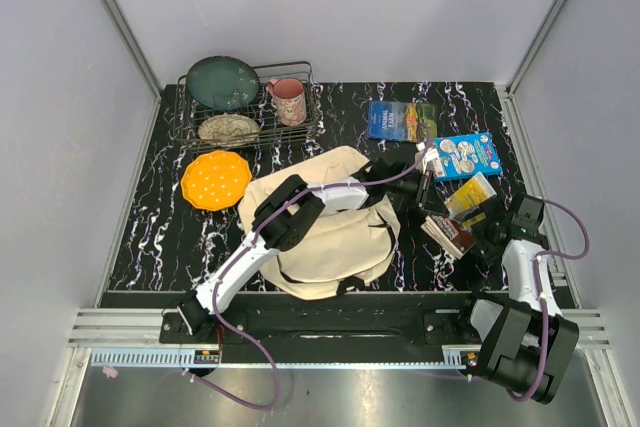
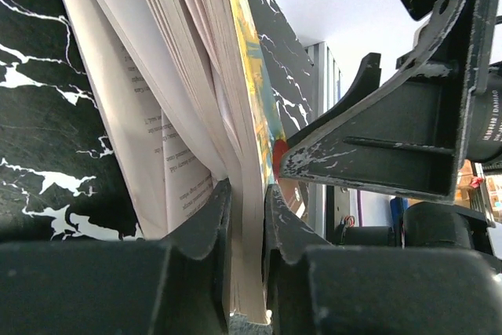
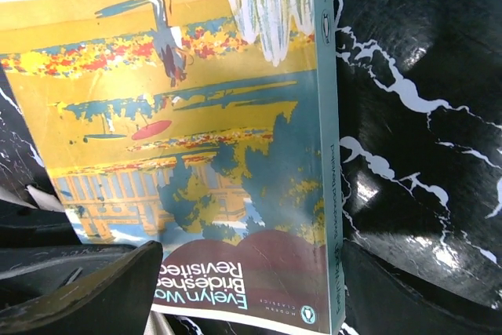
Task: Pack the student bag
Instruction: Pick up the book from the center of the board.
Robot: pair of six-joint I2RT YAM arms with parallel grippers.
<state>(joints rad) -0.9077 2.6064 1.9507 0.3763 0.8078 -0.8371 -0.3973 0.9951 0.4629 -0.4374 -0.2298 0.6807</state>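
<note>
**Student bag** (image 1: 340, 259): slumped at the middle of the table's (image 1: 160, 237) near edge, with the left arm lying across its top.

**Brideshead Revisited paperback** (image 3: 196, 154): just right of the bag, toward the table's right edge. This is the item in hand.

**Left gripper** (image 2: 245, 203): narrow, pinching the yellow cover and only part of the leaves. The other pages fan loose to one side.

**Right gripper** (image 3: 251, 296): spread wide, one finger on either side of the book's title end, clasping nothing.

**Step, as judged:** hold the paperback up for the right gripper to close on, then let go with the left.
- A pinch on part of the page block lets the rest sag open. The book would likely travel better if the whole thickness were taken, or if the right gripper steadied the loose half first.
- After the handover, lift it clear of the table before swinging it toward the bag, and release it low over the opening.

**Farther out:** a blue box (image 1: 468, 155) and a blue-covered book (image 1: 400, 119) lie toward the far right corner. An orange plate (image 1: 215, 179) and a dish rack (image 1: 265, 132) are toward the far left corner.

**Not resolved:**
- The bag's mouth lies under the arm, so whether the flap is open or closed cannot be told.
- The overhead view shows the paperback only in fragments between the two grippers.
- Whether its far end rests on the table is unclear.
</note>
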